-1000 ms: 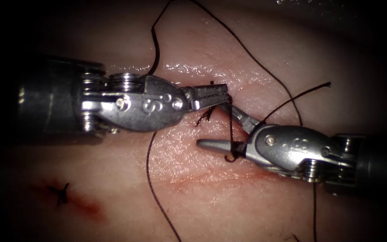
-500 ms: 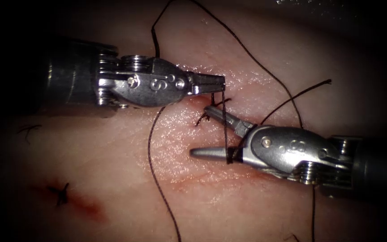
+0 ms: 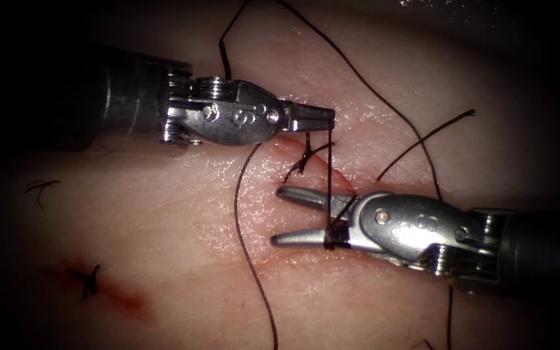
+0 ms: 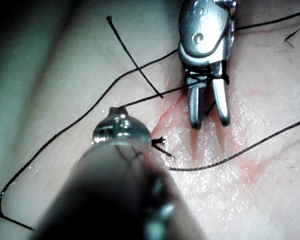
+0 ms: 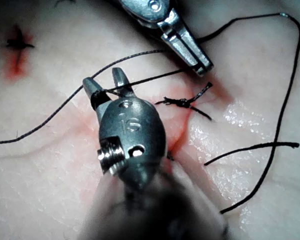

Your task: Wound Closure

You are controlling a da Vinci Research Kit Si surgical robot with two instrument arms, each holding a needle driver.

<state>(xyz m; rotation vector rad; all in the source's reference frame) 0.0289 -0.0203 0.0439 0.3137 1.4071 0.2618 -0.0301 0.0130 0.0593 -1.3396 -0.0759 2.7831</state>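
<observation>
Thread: we see the thin dark suture thread (image 3: pixel 329 181) running taut from the left tool's tip straight down to the right tool, where it is wrapped around the base of the jaws; loose lengths trail over the tissue above and below both tools.
Left tool: the silver wristed needle driver on the left arm (image 3: pixel 322 118) has its jaws clamped together on the thread at their very tip, just above the knot.
Right tool: the silver needle driver on the right arm (image 3: pixel 281 216) has its jaws spread apart, gripping nothing, with the thread loops (image 5: pixel 96 98) wound around them near the hinge.
Knot: we see a small dark tied stitch with short ends (image 3: pixel 301 163) between the two tool tips, on the cut.
Tissue: pale pink pork belly (image 3: pixel 163 214) with a reddish cut line (image 3: pixel 338 175) under the right tool's jaws.
Older stitch: a dark knot in a red stain (image 3: pixel 89 280) lies well off beyond the left tool's shaft.
Needle: we cannot make out a needle.
</observation>
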